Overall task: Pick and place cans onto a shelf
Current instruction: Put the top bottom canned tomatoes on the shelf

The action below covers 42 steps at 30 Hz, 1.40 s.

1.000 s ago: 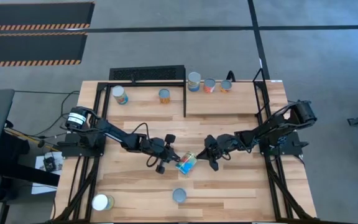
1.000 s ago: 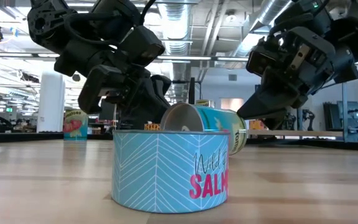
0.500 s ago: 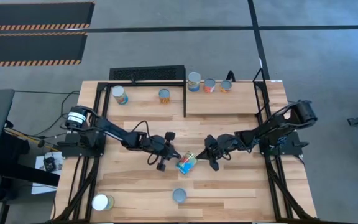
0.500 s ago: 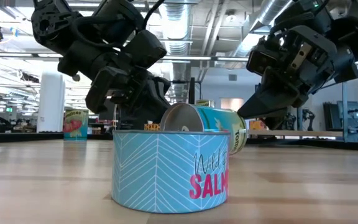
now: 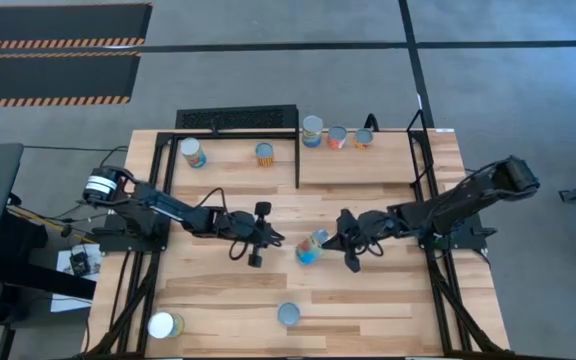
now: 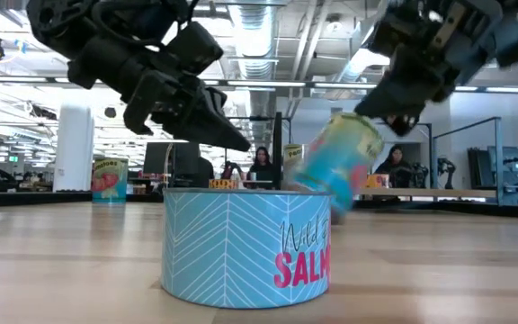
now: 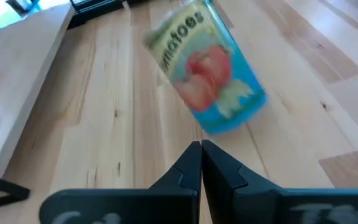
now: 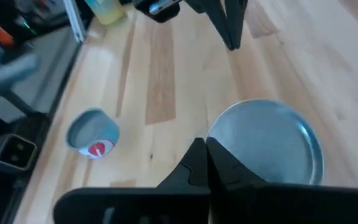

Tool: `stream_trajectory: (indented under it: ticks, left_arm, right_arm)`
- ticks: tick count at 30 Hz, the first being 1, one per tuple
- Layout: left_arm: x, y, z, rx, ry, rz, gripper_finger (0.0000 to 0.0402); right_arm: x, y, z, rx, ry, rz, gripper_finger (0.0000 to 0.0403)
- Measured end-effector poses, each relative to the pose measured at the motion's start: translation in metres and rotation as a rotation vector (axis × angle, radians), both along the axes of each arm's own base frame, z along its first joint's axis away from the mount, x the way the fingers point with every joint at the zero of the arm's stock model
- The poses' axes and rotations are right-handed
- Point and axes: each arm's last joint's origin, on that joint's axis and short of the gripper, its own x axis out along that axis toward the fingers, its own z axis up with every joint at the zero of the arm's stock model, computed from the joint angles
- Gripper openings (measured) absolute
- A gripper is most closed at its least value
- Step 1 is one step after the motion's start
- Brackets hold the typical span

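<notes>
Tilting mid-table, blue-labelled tomato tin with silver lid (image 5: 310,247); flanking it, left gripper (image 5: 274,240) and right gripper (image 5: 332,241), both pinched closed, the right one gripping the tin's rim.

Grey concrete floor (image 5: 268,70) surrounding wooden table (image 5: 218,290); hazard-striped black mats (image 5: 53,50) lying at far left. Exposed ducts (image 6: 268,36) running overhead. Possibly two people (image 6: 263,166) sitting at desks behind.

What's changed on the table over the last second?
The tomato can, lying on its side before, has been tipped up toward upright and shifted slightly right. The left pincer lifted away; the right pincer closed on the can's rim. The other cans and the shelf stayed put.
</notes>
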Motion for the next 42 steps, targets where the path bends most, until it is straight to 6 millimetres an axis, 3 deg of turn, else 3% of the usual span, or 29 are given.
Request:
stream_trajectory:
  ticks: [6,12,18,21,26,30,33,38,42]
  left_arm:
    - [-0.006,0.006,-0.005,-0.023,-0.038,0.025,0.0002]
    - [-0.007,0.009,-0.005,-0.031,-0.037,0.032,0.0002]
    - [-0.007,0.008,-0.006,-0.037,-0.032,0.021,0.0002]
    - [-0.007,0.008,-0.006,-0.037,-0.032,0.021,0.0002]
    - [-0.007,0.008,-0.006,-0.038,-0.031,0.021,0.0002]
    - [-0.007,0.008,-0.006,-0.039,-0.032,0.02,0.0002]
    - [-0.007,0.008,-0.006,-0.039,-0.032,0.021,0.0002]
    - [-0.007,0.008,-0.006,-0.04,-0.031,0.021,0.0002]
    - [-0.007,0.008,-0.006,-0.04,-0.03,0.021,0.0002]
  right_arm:
    - [0.011,0.015,0.033,-0.108,0.121,0.011,0.0]
    - [0.03,0.03,0.031,-0.19,0.264,0.054,0.0]
    - [0.036,0.029,0.036,-0.228,0.344,0.037,0.0007]
    - [0.034,0.031,0.054,-0.208,0.361,0.022,0.0028]
    - [0.028,0.045,0.068,-0.28,0.437,0.036,0.0099]
    - [0.025,0.055,0.059,-0.401,0.535,0.056,0.0153]
    - [0.027,0.062,0.047,-0.505,0.582,0.097,0.0171]
    - [0.033,0.061,0.026,-0.632,0.671,0.115,0.0161]
    - [0.036,0.06,0.022,-0.673,0.68,0.114,0.0131]
